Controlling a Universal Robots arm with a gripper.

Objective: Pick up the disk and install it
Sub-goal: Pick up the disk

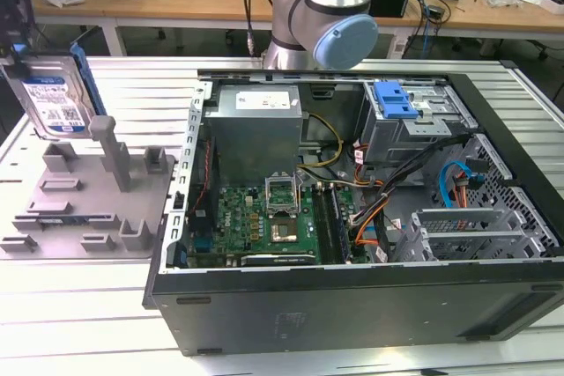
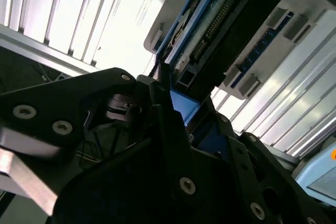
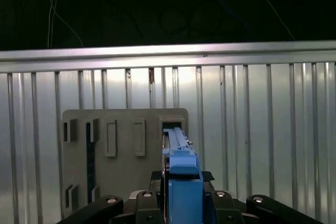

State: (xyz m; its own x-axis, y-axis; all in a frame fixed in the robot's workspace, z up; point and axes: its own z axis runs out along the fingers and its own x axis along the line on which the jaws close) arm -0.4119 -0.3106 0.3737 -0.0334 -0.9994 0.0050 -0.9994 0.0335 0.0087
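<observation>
Claw (image 3: 182,178) pinches the disk (image 1: 53,68) over the grey tray (image 1: 88,209); its white-and-blue barcode label (image 1: 55,105) is unreadable.

Your desk (image 1: 79,323) is a ribbed silver metal top. On it you have a grey plastic tray (image 1: 53,217) toward the exterior view's left, and an open computer case (image 1: 352,301) just beside it.
</observation>
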